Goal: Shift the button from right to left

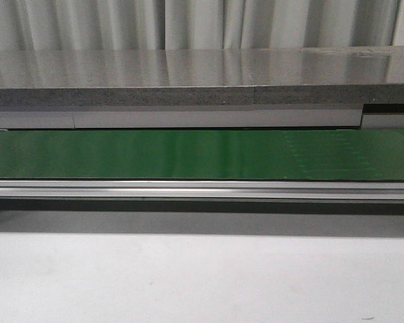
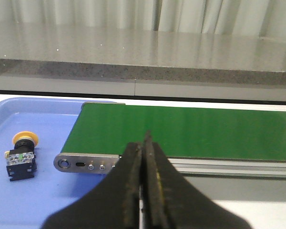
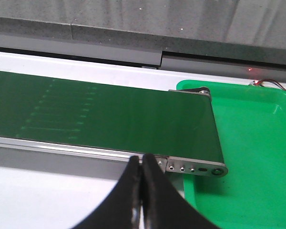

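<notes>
One button (image 2: pixel 22 155) lies in the blue tray (image 2: pixel 47 200) just past the belt's (image 2: pixel 181 131) left end, so the move looks done. One green tray (image 3: pixel 248 157) at the right end, nothing visible inside. Left tool (image 2: pixel 145 143) and right tool (image 3: pixel 142 164) both pressed together, holding nothing, parked near the belt edge.

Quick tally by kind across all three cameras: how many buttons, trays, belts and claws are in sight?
Buttons: 1, the button lying in the blue tray
Trays: 2, the blue tray and the green tray
Belts: 1, the green belt
Claws: 2, left claw and right claw, both shut and holding nothing
Total: 6
</notes>
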{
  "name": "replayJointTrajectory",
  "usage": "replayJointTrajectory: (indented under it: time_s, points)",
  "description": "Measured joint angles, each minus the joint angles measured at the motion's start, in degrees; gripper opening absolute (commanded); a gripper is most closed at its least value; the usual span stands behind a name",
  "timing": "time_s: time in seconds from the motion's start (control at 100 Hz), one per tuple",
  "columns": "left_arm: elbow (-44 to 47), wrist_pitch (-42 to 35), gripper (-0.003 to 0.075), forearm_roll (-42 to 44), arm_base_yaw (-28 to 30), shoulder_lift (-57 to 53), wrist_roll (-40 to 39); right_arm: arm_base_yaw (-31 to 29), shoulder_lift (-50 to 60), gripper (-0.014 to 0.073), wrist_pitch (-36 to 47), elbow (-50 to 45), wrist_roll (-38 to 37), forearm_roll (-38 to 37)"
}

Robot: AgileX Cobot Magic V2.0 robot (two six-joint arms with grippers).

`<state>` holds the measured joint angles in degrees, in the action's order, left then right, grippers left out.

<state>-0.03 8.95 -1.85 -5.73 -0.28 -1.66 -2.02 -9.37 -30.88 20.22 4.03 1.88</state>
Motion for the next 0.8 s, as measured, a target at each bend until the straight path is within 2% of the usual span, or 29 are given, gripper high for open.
replayJointTrajectory:
  time_s: [0.8]
  points:
    - [0.0,0.7,-0.002,0.0,0.0,0.0,0.0,0.0,0.0,-0.0068,0.0,0.0,0.0,0.0]
